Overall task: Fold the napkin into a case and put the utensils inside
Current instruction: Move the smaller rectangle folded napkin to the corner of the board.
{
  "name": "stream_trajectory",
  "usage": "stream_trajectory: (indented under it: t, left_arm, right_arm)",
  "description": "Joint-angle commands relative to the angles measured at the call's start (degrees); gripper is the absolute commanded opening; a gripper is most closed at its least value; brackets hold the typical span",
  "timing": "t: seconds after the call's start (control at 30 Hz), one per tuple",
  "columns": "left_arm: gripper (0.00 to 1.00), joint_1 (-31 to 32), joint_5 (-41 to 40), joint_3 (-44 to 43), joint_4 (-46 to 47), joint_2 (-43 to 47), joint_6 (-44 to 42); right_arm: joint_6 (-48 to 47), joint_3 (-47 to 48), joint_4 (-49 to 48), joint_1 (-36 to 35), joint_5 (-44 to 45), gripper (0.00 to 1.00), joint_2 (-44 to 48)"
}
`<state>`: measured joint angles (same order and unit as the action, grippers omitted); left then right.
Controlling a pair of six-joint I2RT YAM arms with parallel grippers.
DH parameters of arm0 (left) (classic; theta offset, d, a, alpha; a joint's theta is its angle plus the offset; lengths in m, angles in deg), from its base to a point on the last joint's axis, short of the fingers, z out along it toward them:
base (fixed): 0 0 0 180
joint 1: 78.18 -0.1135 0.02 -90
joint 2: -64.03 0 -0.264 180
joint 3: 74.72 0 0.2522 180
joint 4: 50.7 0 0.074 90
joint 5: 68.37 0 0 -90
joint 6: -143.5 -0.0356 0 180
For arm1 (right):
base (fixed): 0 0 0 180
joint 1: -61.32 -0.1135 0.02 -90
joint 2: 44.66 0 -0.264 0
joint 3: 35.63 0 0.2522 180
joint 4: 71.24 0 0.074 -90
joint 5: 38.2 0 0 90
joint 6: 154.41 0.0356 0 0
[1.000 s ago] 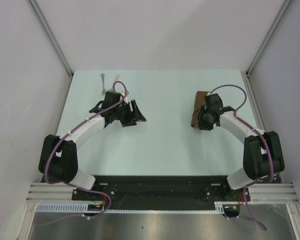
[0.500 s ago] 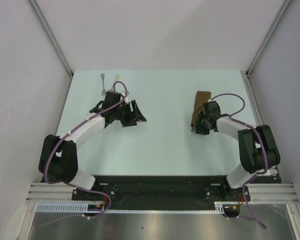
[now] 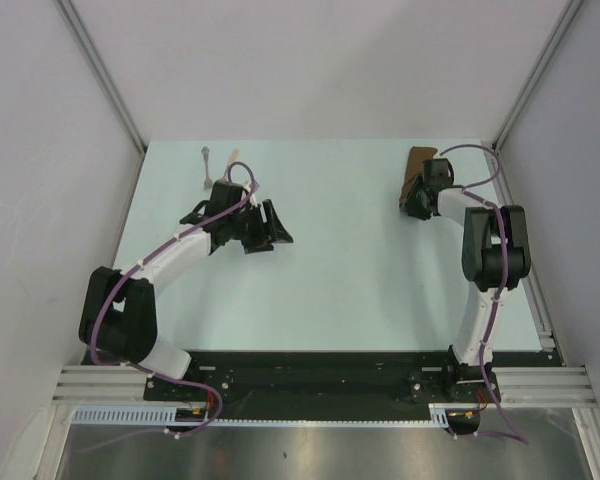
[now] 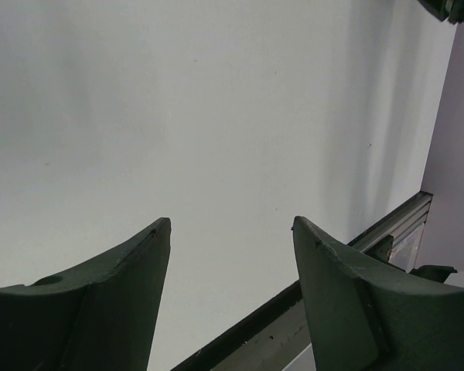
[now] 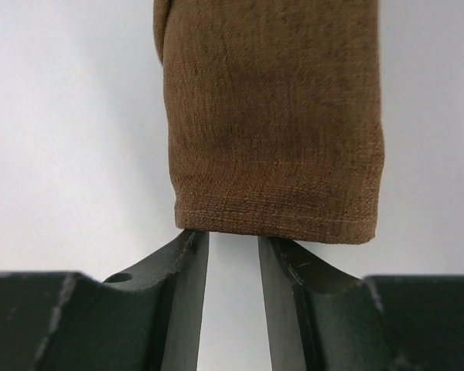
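Observation:
The napkin [image 3: 416, 162] is folded into a narrow brown case lying near the table's far right corner; in the right wrist view its hemmed near end [image 5: 274, 131] fills the top. My right gripper [image 3: 420, 197] [image 5: 232, 236] is at that near end. Its fingertips are tucked under the hem, the jaws a narrow gap apart. The utensils lie at the far left: a grey-handled one [image 3: 207, 161] and a tan-handled one [image 3: 233, 158]. My left gripper [image 3: 267, 232] [image 4: 232, 224] hovers open just in front of them, with only bare table between its fingers.
The pale table [image 3: 330, 270] is walled in white on three sides, with metal posts at the back corners [image 3: 495, 148]. A rail [image 3: 520, 250] runs along the right edge close to the napkin. The left wrist view shows the front edge rail [image 4: 390, 224].
My right arm has stretched toward the far right corner, and the folded napkin has travelled there with the gripper. The left arm and the utensils have not moved.

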<state>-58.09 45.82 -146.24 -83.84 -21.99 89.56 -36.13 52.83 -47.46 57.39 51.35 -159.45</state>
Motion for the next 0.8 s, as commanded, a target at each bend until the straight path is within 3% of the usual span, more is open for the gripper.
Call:
stream_trajectory:
  t: [0.0, 0.23, 0.37, 0.5, 0.57, 0.77]
  left_arm:
    - [0.69, 0.47, -0.10, -2.45, 0.57, -0.11, 0.60]
    - [0.69, 1.26, -0.28, -2.09, 0.66, 0.24, 1.12]
    - [0.69, 2.14, 0.07, -2.97, 0.74, -0.55, 1.56]
    - [0.70, 2.40, 0.60, -3.85, 0.83, -0.90, 2.18]
    - [0.73, 2.23, 0.86, -4.90, 0.48, -1.43, 2.09]
    - [0.77, -0.93, 1.39, -7.72, 1.27, -3.45, 3.76]
  right_arm:
    - [-6.29, 8.08, 8.51, 0.67, -4.28, 0.37, -4.05]
    - [-4.28, 0.81, 7.65, 1.45, -12.37, 0.40, 10.26]
    - [-3.66, 1.06, 3.09, 6.46, -24.64, 0.41, 11.16]
    - [-2.17, 5.18, -4.03, 11.47, -38.36, 0.38, 4.33]
    - [-0.94, 8.34, -7.55, 13.40, -47.58, 0.29, -2.85]
    - [4.76, 11.88, -16.17, 14.03, -58.08, 0.25, -14.67]
